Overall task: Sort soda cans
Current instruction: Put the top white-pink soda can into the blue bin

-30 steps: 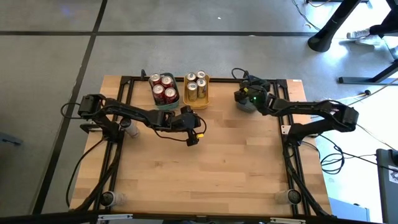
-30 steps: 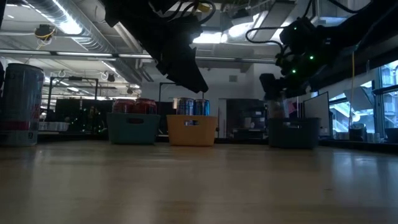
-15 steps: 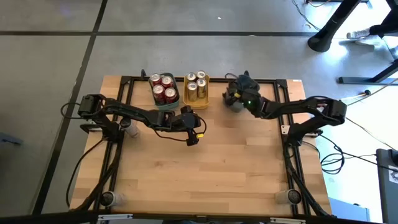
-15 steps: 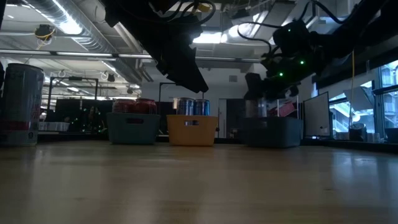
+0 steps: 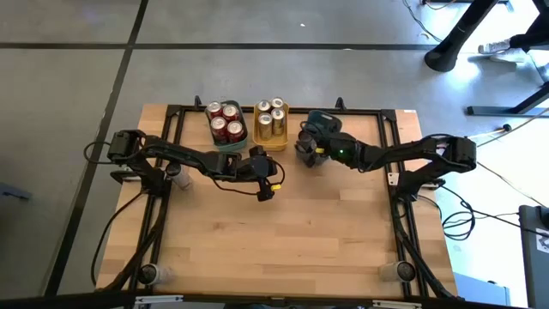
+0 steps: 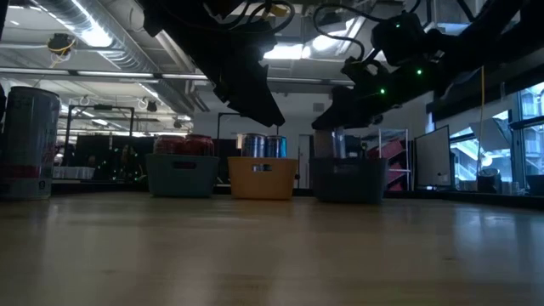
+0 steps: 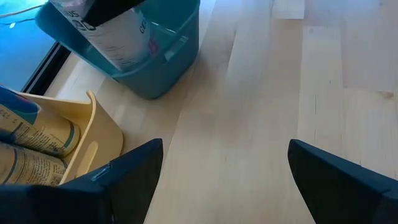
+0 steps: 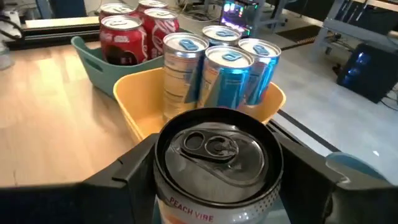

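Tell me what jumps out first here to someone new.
The right claw grips a silver-topped can by the grey-blue tray, just right of the yellow tray of gold cans. Left of that, red cans fill the teal tray. The left claw hangs open and empty over bare table.

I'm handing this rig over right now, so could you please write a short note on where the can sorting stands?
Right gripper: shut on a silver-topped can, beside the yellow tray.
Left gripper: open, holding nothing, above bare table in front of the trays.
Done: four red cans in the teal tray, gold cans in the yellow tray.
Left: set down the held can; the grey-blue tray stands under the right arm.
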Controlling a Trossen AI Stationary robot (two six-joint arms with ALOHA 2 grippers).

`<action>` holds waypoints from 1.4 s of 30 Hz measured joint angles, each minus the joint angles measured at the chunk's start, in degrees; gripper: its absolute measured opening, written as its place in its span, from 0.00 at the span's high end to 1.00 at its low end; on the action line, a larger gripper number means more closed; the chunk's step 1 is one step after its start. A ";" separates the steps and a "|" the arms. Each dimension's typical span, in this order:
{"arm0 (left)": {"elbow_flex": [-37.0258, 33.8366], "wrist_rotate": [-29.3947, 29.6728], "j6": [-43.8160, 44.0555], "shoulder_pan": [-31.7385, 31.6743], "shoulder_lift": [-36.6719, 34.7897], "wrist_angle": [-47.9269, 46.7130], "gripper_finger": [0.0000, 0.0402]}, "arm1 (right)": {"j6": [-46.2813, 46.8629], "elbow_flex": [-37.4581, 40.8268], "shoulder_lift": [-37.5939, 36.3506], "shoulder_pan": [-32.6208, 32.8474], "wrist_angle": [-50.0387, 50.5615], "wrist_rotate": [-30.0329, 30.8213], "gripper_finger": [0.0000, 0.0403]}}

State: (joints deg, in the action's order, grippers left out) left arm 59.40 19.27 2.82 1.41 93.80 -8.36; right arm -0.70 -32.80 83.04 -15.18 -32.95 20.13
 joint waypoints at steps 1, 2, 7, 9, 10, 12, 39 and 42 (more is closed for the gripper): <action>0.00 0.00 0.04 0.00 0.00 0.00 0.17 | -0.01 0.01 -0.29 0.00 0.13 0.41 0.38; 0.00 0.00 0.06 0.00 0.00 -0.02 0.17 | 0.03 0.02 -0.65 0.01 0.15 1.43 0.38; 0.00 0.00 0.16 0.00 0.00 -0.09 0.17 | -1.58 -1.65 -4.13 -0.40 0.56 11.63 0.38; 0.00 0.00 0.17 0.00 0.00 -0.09 0.17 | -2.82 -2.21 -5.22 -1.12 0.81 15.13 0.38; 0.00 0.02 0.17 0.00 0.00 -0.07 0.17 | -3.04 -2.46 -5.46 -1.70 1.05 16.32 0.38; 0.00 0.00 0.19 0.00 0.00 -0.07 0.17 | -2.88 -2.58 -5.60 -3.57 1.07 16.58 0.38; 0.00 0.00 -0.05 0.00 -0.01 -0.03 0.17 | 3.80 -2.80 6.13 -12.76 -4.90 10.28 0.31; 0.00 0.01 -0.05 0.00 -0.02 -0.02 0.17 | 3.79 -2.80 6.17 -12.74 -4.91 10.29 0.27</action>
State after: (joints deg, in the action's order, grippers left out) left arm 59.40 19.27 2.76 1.41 93.78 -8.38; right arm 3.08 -35.59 89.21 -27.92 -37.85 30.42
